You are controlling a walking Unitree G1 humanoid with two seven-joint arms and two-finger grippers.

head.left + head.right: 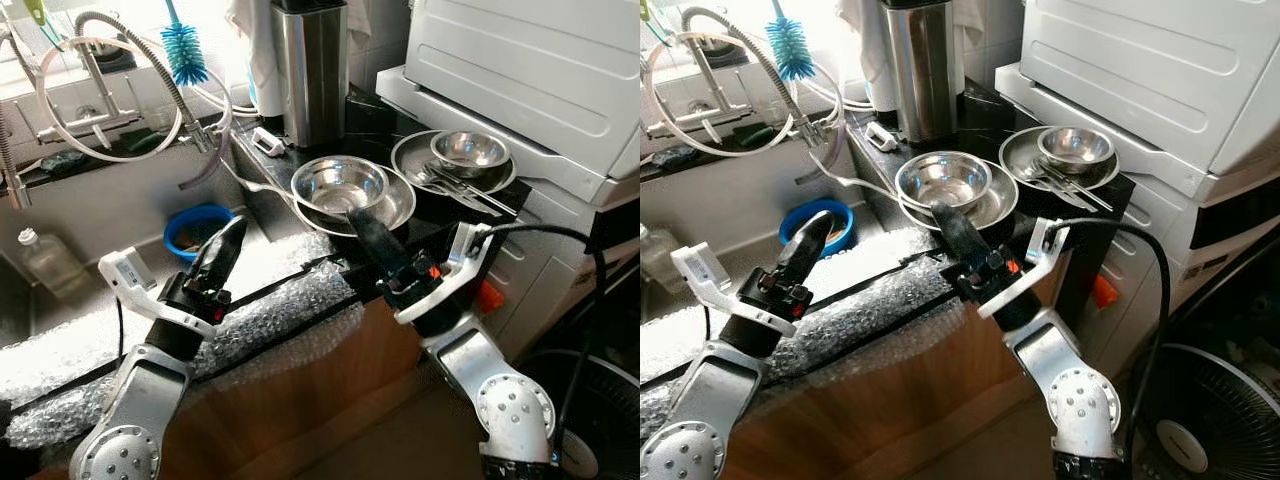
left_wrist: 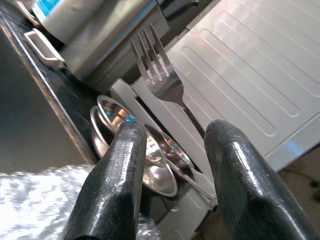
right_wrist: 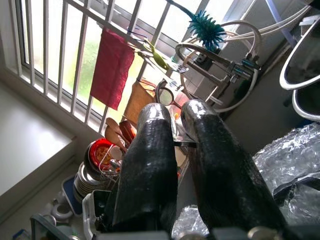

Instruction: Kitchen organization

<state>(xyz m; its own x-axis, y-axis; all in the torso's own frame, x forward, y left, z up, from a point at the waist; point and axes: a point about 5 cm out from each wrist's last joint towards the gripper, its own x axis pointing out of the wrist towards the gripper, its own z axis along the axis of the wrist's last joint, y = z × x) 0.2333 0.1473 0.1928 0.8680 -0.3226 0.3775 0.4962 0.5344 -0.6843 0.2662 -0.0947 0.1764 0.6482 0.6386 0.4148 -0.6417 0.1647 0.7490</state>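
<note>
Two pincers hovering: left pincer [image 2: 172,185] pinching fork, tines pointing away along finger axis; right pincer [image 3: 182,165] pressed together over surface [image 1: 300,300].

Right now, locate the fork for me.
The fork is held in the left hand, tines pointing out, raised above the bubble-wrapped counter edge left of the steel bowls.

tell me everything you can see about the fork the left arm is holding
The fork is shiny metal, stainless steel by its look, with four slim tines and a narrow neck that darkens toward the handle. It points tines-first away from the wrist, toward the white ribbed appliance. Its handle runs back between the two black fingers of the left pincer, where the contact itself is hidden. Beyond it, steel bowls sit on the black counter.
</note>
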